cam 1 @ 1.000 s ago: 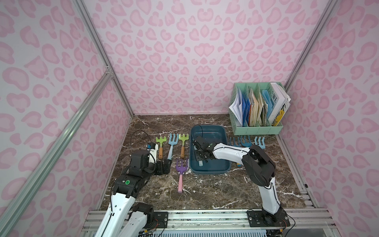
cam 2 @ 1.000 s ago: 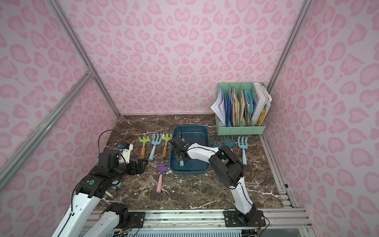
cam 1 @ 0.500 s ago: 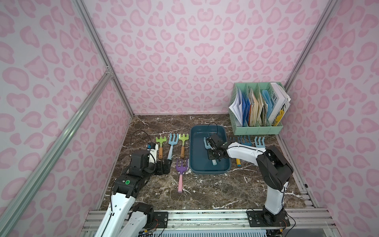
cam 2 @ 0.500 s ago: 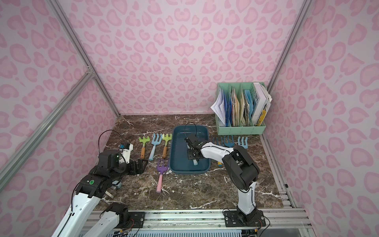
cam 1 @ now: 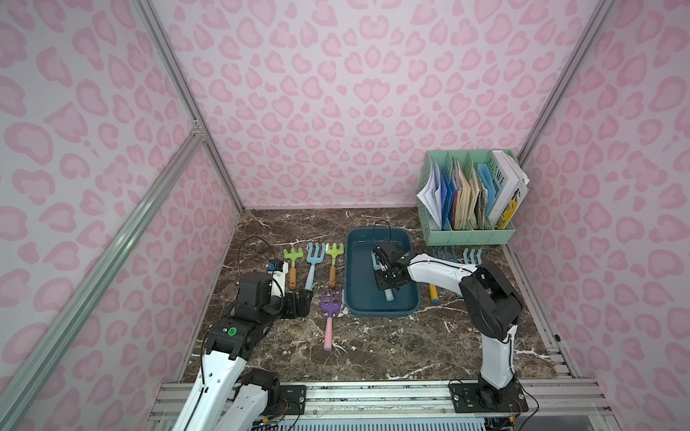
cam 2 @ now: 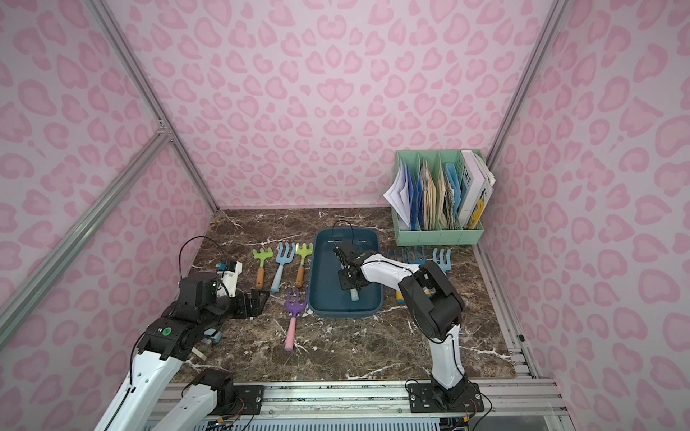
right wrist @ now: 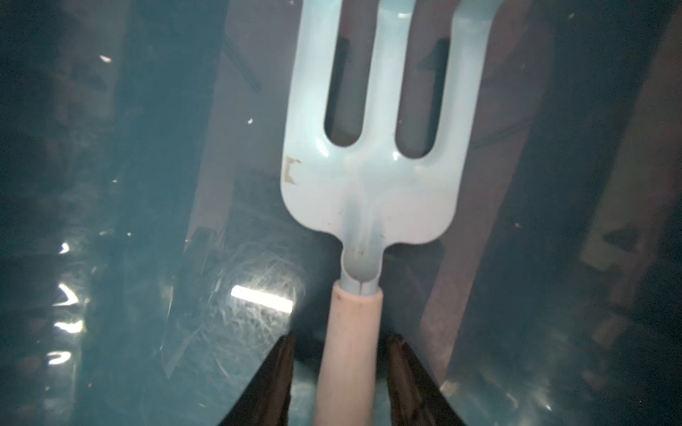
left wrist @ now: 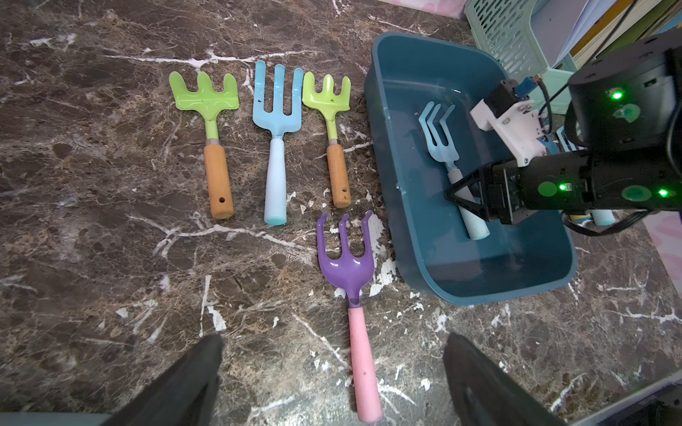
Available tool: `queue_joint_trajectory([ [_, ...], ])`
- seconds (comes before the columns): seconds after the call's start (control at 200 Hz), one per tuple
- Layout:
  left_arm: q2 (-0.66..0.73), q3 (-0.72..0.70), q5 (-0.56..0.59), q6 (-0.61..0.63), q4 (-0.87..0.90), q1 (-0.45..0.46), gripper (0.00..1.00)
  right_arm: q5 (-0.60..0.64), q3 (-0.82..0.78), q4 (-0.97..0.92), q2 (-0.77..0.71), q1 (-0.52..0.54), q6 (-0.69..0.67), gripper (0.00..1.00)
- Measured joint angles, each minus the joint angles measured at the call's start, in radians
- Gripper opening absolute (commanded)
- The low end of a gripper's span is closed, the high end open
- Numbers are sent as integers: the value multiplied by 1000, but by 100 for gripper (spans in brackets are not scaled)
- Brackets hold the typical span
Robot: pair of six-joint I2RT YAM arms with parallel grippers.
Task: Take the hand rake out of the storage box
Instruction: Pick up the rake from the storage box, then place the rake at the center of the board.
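The hand rake (cam 1: 389,296) (cam 2: 353,296) (left wrist: 439,136) (right wrist: 372,184) is light blue with a pale handle and lies flat inside the dark teal storage box (cam 1: 351,298) (cam 2: 311,283) (left wrist: 380,166). My right gripper (cam 1: 388,278) (cam 2: 351,280) (left wrist: 459,195) (right wrist: 341,343) is down in the box, straddling the handle. Its jaws stand open, with a gap showing on each side of the handle. My left gripper (cam 1: 298,304) (cam 2: 257,302) (left wrist: 332,343) is wide open and empty, well above the table left of the box.
Left of the box lie two green rakes (cam 1: 293,261) (cam 1: 333,257), a light blue fork (cam 1: 313,261) and a purple rake with a pink handle (cam 1: 329,317). Blue rakes (cam 1: 471,257) lie right of the box, before the mint-green file rack (cam 1: 466,235).
My right gripper has moved from the box's left side to its middle, onto the rake's handle. The left arm has not moved.
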State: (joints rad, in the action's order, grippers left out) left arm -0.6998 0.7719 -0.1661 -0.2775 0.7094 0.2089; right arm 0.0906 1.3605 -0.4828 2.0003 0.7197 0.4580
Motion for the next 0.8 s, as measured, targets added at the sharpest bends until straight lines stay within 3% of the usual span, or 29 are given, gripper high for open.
queue_joint_trajectory([
  [0.46,4,0,0,0,0,1,97,22,95,-54,73,-5,-21,26],
  [0.8,6,0,0,0,0,3,97,-6,50,-76,-34,-6,-24,11],
])
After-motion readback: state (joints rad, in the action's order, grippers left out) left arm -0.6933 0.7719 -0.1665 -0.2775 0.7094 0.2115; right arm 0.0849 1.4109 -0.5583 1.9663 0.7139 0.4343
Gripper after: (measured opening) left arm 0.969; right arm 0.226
